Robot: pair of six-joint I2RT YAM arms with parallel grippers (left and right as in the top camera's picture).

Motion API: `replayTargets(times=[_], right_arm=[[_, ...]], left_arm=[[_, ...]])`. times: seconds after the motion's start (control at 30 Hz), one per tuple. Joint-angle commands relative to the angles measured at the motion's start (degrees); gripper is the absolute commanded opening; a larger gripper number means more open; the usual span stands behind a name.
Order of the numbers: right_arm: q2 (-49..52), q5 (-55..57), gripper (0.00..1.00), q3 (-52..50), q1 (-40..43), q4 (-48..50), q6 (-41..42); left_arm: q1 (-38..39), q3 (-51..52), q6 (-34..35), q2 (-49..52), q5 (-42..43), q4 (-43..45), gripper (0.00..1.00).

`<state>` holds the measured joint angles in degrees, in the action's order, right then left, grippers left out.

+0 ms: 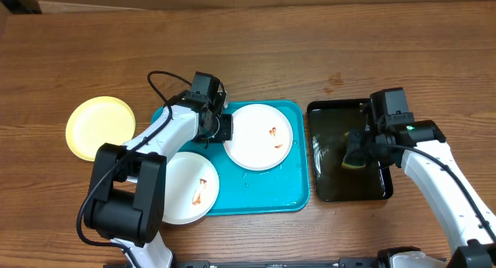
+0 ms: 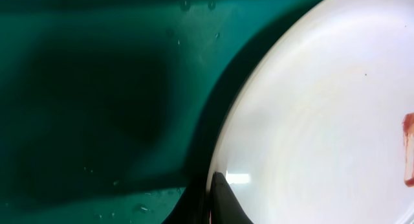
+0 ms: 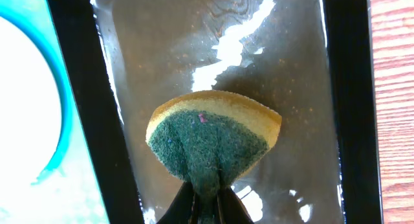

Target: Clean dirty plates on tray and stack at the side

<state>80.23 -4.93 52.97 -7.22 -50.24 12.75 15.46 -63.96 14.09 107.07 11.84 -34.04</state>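
Observation:
A white plate (image 1: 260, 136) with brown smears lies at the back of the turquoise tray (image 1: 271, 194). My left gripper (image 1: 226, 130) is shut on its left rim; in the left wrist view the fingertips (image 2: 223, 201) pinch the edge of the plate (image 2: 323, 107) above the tray floor (image 2: 97, 88). A second smeared white plate (image 1: 186, 189) lies at the tray's front left, partly under my left arm. A pale yellow plate (image 1: 99, 127) rests on the table left of the tray. My right gripper (image 1: 358, 150) (image 3: 206, 204) is shut on a green-yellow sponge (image 3: 210, 140).
A glossy black tray (image 1: 325, 183) holding shallow water stands right of the turquoise tray, with the sponge held just above it. Its black rim (image 3: 77, 88) shows in the right wrist view. Bare wooden table (image 1: 310, 51) lies behind both trays.

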Motion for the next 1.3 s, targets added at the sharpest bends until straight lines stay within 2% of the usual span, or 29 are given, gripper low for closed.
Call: replayTargets(times=[0.0, 0.07, 0.1, 0.13, 0.17, 0.2, 0.23, 0.27, 0.3, 0.37, 0.5, 0.63, 0.93, 1.03, 1.27], right_arm=[[0.1, -0.1, 0.04, 1.6, -0.1, -0.1, -1.1], [-0.1, -3.2, 0.04, 2.7, -0.1, -0.3, -3.7], [-0.2, -5.0, 0.04, 3.7, -0.1, -0.9, -4.7], [-0.2, -6.3, 0.04, 4.9, -0.1, -1.9, -5.4], [-0.2, -7.1, 0.04, 6.3, -0.1, -3.1, -5.6], [-0.2, -7.1, 0.04, 8.0, -0.1, -4.7, -5.6], [-0.2, -7.1, 0.04, 9.4, -0.2, -6.0, -5.6], [-0.2, -7.0, 0.04, 10.7, -0.2, -7.1, -5.6], [-0.2, -7.0, 0.04, 11.9, -0.2, -7.6, -5.5], [-0.2, -7.0, 0.04, 13.1, -0.2, -7.3, -5.5], [-0.1, -7.0, 0.04, 13.4, -2.2, -4.5, -5.6], [0.9, -6.2, 0.04, 13.4, -9.4, 0.7, -8.1], [9.3, 12.9, 0.04, 13.4, -27.9, 13.7, -19.4], [13.3, 19.0, 0.04, 13.4, -30.7, 17.4, -23.8], [20.8, 19.5, 0.04, 13.4, -31.7, 21.9, -31.3]], left_arm=[[1.1, 0.8, 1.8, 1.2, 0.7, -2.4, 0.04], [1.2, 0.8, 1.8, 1.2, 0.7, -3.0, 0.06], [1.2, 0.8, 1.8, 1.2, 0.7, -3.0, 0.1], [1.2, 0.8, 1.8, 1.2, 0.6, -3.0, 0.26], [1.2, 0.8, 1.8, 1.2, 0.0, -2.8, 0.38], [1.1, 0.8, 1.7, 1.2, -0.6, -2.4, 0.4], [1.0, 0.8, 1.7, 1.2, -1.1, -2.0, 0.4], [1.0, 0.8, 1.8, 1.2, -1.5, -1.7, 0.36], [1.0, 0.8, 1.8, 1.2, -1.5, -1.3, 0.28], [1.0, 0.7, 1.8, 1.2, -1.5, -1.1, 0.04], [1.4, 0.8, 1.8, 1.2, -1.3, -1.1, 0.04], [2.1, 0.8, 1.8, 1.2, -1.3, -1.0, 0.04], [2.3, 0.8, 1.8, 1.2, -1.4, -1.0, 0.04], [2.3, 0.8, 1.8, 1.2, -1.5, -1.0, 0.04], [2.3, 0.8, 1.8, 1.2, -1.5, -1.0, 0.04]])
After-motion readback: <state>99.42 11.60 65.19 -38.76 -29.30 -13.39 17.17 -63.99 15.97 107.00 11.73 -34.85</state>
